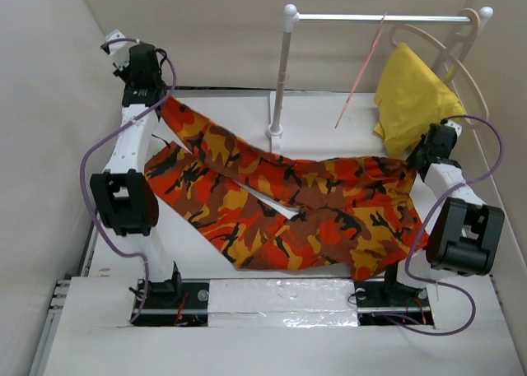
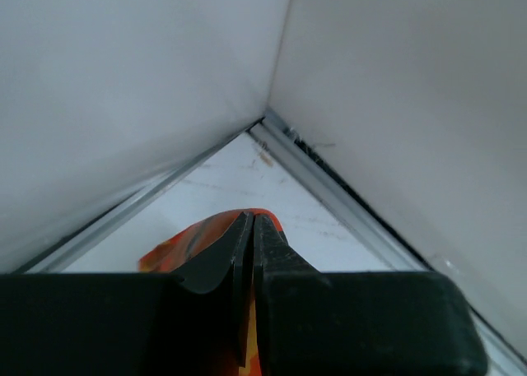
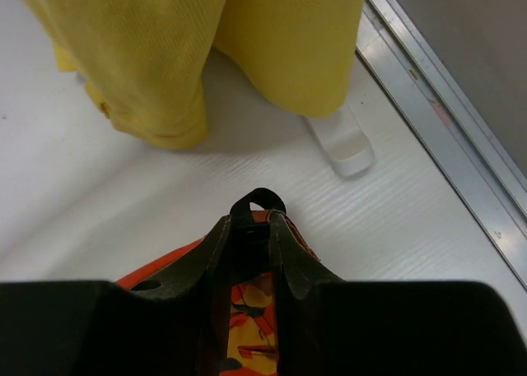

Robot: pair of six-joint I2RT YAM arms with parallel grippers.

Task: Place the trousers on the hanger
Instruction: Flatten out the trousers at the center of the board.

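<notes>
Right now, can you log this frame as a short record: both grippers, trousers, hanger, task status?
left gripper: shut on the trousers, far-left end
right gripper: shut on the trousers, right edge
trousers: spread across the table
hanger: hangs bare on the rail
yellow cloth: hangs at the rail's right end
status: trousers not yet on hanger

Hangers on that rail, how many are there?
2. A thin pink wire hanger hangs bare near the middle of the rail. A thicker beige hanger hangs at its right end, holding the yellow cloth. None seem hidden.
</notes>
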